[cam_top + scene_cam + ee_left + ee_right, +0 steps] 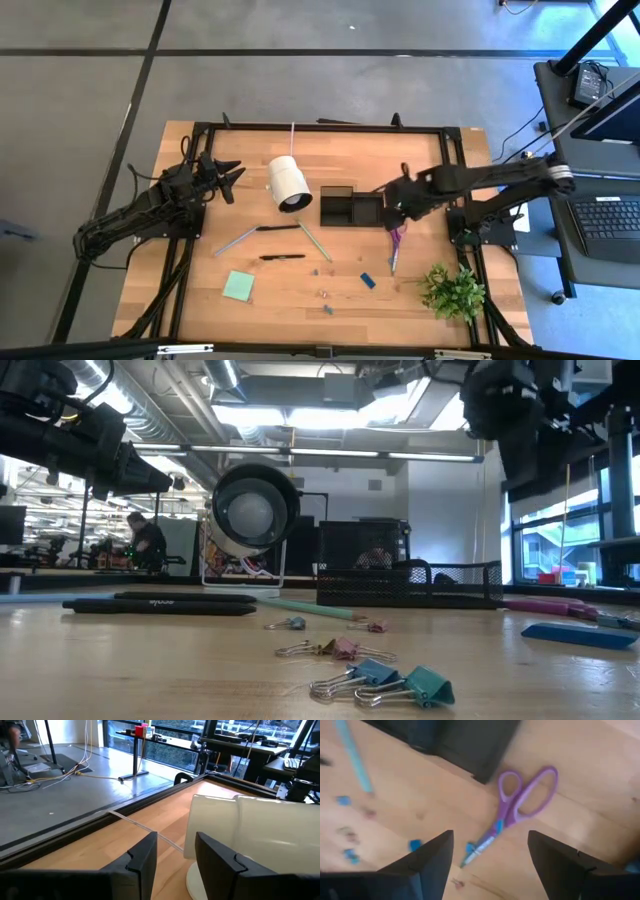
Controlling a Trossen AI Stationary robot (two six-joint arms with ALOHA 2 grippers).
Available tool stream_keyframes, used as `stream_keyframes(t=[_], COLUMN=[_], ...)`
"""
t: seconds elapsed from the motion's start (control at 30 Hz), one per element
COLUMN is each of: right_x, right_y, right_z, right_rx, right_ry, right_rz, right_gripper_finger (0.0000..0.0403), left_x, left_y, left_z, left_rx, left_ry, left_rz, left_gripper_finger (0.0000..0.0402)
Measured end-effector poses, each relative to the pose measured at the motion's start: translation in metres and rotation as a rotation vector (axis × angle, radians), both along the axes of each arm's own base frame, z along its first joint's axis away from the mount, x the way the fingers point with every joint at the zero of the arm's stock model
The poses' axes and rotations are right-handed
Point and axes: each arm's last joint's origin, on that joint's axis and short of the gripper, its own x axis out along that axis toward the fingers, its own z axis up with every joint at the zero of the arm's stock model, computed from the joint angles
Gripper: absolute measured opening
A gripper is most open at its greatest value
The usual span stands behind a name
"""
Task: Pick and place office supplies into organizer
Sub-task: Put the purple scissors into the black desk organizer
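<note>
Wooden tabletop (300, 290) in a black frame, seen from above, with two dark arms reaching in from either side. Black rectangular organizer tray (351, 209) with two low-walled compartments lies near the centre, slightly right; from above both compartments look dark, and whether anything lies inside cannot be told. White cylinder roll (287, 183) sits sideways on a small white stand just left of the tray, apart from it.

Right claw (392, 208) hangs at the tray's right end, its fingers spread wide and grasping nothing. Purple-handled scissors (512, 813) lie flat on the wood just beside the tray's corner, directly below this claw, blades pointing toward the near edge.

Left claw (231, 176) waits at the far left of the tabletop, pointing toward the white roll; its two fingers stand parted with nothing between them.

Loose supplies on the near half of the tabletop, all outside the tray:
- square mint-green sticky-note pad (238, 286), near left;
- black pen (283, 257) and a second dark pen (278, 228) beyond it;
- light blue pencil (234, 241) and pale green pencil (315, 242), lying at angles;
- small blue block (368, 281), right of centre;
- teal binder clips (395, 682) and smaller paper clips (335, 649), closest to the near edge.

Green leafy plant (453, 291) stands at the near right corner.
</note>
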Motion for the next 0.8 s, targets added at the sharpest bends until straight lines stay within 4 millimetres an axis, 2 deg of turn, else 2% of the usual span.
stream_keyframes(t=[0.13,0.37,0.8], right_x=[0.009,0.012,0.004], right_y=[0.004,0.005,0.003], right_z=[-0.018,-0.046,-0.096], right_rx=[-0.032,-0.057,-0.108], right_ry=[0.100,0.190,0.096], right_rz=[-0.073,-0.042,-0.040], right_gripper_finger=[0.0259,0.0259,0.0259], left_x=[0.000,0.000,0.000], left_y=[0.000,0.000,0.000], left_z=[0.000,0.000,0.000], left_rx=[0.000,0.000,0.000], left_ry=[0.000,0.000,0.000], left_rz=[0.000,0.000,0.000], left_gripper_finger=[0.0127,0.0127,0.0127])
